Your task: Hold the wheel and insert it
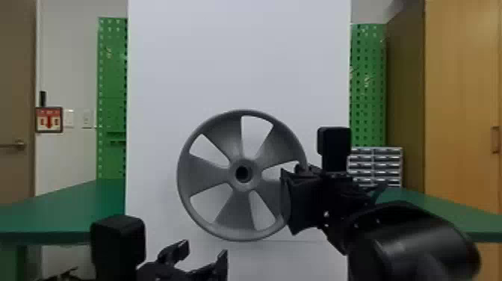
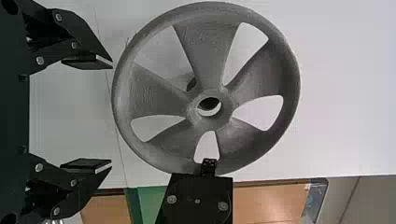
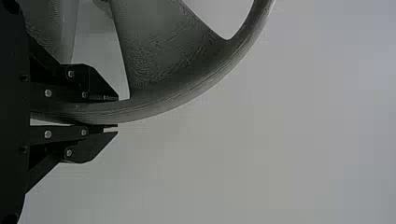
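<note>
White panel [image 1: 239, 56] behind; wheel [image 1: 234, 173] in right claw [image 1: 293, 188]; drawer cabinet [image 1: 376, 166] beyond.

In the head view, the right end effector [image 1: 300, 201] hides a stretch of the rim of the wheel [image 1: 220, 213]; the same rim runs partly behind it in the left wrist view, and the right wrist view's top edge cuts the wheel off. A dark round shape [image 2: 191, 84] behind the spokes is mostly covered, perhaps a peg, though too little shows to tell. The head view's bottom edge crops the left end effector [image 1: 204, 249]. The white panel [image 1: 239, 56] hides the middle of the green table [image 1: 67, 209]. The wall sign's [image 1: 49, 119] print is blurred.
</note>
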{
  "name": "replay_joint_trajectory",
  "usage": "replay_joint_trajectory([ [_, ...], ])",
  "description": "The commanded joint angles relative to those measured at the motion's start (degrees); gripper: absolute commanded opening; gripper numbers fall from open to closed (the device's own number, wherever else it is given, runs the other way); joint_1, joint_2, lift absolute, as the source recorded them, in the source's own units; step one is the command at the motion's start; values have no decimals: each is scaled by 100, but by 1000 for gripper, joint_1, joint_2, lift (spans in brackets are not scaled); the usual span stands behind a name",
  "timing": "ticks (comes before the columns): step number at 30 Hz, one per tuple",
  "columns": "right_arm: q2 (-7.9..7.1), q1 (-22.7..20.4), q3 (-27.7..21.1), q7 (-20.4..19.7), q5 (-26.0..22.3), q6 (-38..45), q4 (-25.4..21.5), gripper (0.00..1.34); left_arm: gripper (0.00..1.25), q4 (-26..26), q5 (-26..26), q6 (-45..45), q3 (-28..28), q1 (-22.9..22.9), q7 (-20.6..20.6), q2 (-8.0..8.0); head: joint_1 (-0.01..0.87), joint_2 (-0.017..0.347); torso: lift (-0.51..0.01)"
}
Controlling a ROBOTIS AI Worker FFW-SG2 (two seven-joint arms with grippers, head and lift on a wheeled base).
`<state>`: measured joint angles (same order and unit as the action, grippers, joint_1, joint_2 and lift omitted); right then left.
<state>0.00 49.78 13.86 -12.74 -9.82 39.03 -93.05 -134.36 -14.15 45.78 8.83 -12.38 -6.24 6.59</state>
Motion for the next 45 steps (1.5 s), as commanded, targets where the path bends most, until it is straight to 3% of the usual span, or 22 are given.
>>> replay_joint_trajectory([
  [1,5,23,-14,0,7,-10,33,186,753,6,0,-17,5,-1,0,9,0,32,-487],
  [45,5,199,21,123,7,-273,578,178,753,50,-18,-87,31,-19,0,9,0,32,-487],
])
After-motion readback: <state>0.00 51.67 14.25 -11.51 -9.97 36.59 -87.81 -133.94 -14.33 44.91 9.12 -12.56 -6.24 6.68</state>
